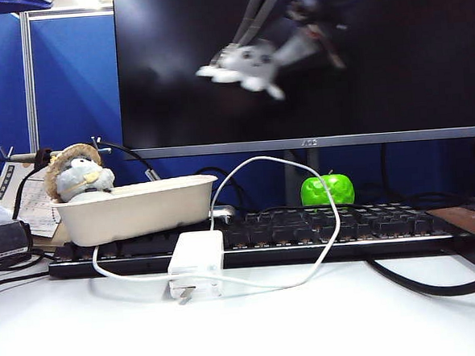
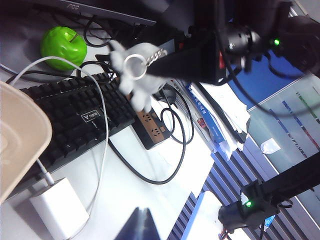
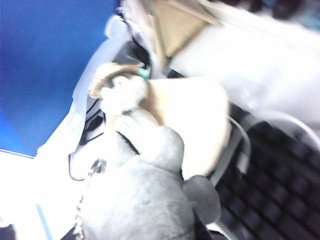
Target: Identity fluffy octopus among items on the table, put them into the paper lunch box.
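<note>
The fluffy octopus [image 1: 248, 67], a small light-grey plush with bead eyes, is hanging high in the air in front of the dark monitor [image 1: 376, 73], well above the keyboard [image 1: 305, 230] and off to the right of the paper lunch box [image 1: 138, 208]. The right gripper [image 1: 281, 26] is reaching down from above and its fingers are clamped on the toy's top, where a metal keyring [image 2: 134, 66] is attached. The picture is blurred there. In the exterior view the octopus's face is pointing toward the camera, its head is uppermost and its short tentacles are spreading sideways and dangling, so its longer spread is running roughly level, slightly tilted down to the right.

The lunch box is sitting at the left end of the keyboard, its long side running left to right; a plush animal in a straw hat [image 1: 77, 173] is sitting in its left end. A white power adapter [image 1: 196, 263] and its cable [image 1: 302, 182] are lying in front on the table [image 1: 247, 331], and a green apple [image 1: 327, 190] is resting behind the keyboard.

The carry probably needs to travel left, keeping the toy high enough to clear the rim and the looping cable, then lower over the tray's middle before releasing.

The left gripper [image 2: 140, 225] is showing only a dark tip above the table near the adapter; its fingers are shut.
</note>
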`<state>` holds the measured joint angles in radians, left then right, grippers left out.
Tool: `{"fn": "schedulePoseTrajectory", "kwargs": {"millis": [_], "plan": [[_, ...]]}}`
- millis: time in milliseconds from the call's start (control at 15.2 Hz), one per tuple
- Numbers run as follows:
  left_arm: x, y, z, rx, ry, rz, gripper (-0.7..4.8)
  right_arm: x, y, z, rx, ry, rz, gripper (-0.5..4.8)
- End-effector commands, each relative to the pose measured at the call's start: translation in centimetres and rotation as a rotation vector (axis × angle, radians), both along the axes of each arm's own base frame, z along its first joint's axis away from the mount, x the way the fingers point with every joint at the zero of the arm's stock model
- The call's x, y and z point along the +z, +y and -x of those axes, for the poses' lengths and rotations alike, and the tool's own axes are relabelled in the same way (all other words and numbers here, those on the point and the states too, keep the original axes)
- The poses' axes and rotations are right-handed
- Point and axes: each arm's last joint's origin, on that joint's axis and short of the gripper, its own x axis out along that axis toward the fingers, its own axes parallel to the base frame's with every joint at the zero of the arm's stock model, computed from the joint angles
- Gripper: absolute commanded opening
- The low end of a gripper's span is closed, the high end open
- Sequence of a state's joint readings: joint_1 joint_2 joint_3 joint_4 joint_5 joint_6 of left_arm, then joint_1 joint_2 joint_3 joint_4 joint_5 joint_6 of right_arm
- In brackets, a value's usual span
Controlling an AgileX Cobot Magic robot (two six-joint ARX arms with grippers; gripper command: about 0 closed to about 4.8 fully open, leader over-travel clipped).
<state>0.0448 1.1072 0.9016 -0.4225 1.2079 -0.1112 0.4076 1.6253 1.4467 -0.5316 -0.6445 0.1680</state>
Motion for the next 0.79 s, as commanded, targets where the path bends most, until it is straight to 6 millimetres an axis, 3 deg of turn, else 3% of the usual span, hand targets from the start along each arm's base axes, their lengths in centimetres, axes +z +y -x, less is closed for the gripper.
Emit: {"fn": "schedulePoseTrajectory", "kwargs": {"millis": [66,197,590,787], "plan": [[0.3,0.0,-0.1,0.017,-0.027,-0.016,-0.03,0.7,1.6,0.2,-0.061,-0.128,0.054,2.20],[0.2,0.1,-0.2,0.057,-0.025,-0.045,-0.04,0.6,1.8,0.0,-0.062,-0.136,0.051,2.20],[-0.1,0.3,-0.5,0.204,-0.021,-0.154,-0.03,-2.4,3.5,-1.7,-0.050,-0.106,0.075,2.20],[-0.2,-1.3,-0.5,0.182,-0.071,-0.223,-0.04,-2.5,5.7,-1.5,-0.006,-0.173,0.036,2.20]]}}
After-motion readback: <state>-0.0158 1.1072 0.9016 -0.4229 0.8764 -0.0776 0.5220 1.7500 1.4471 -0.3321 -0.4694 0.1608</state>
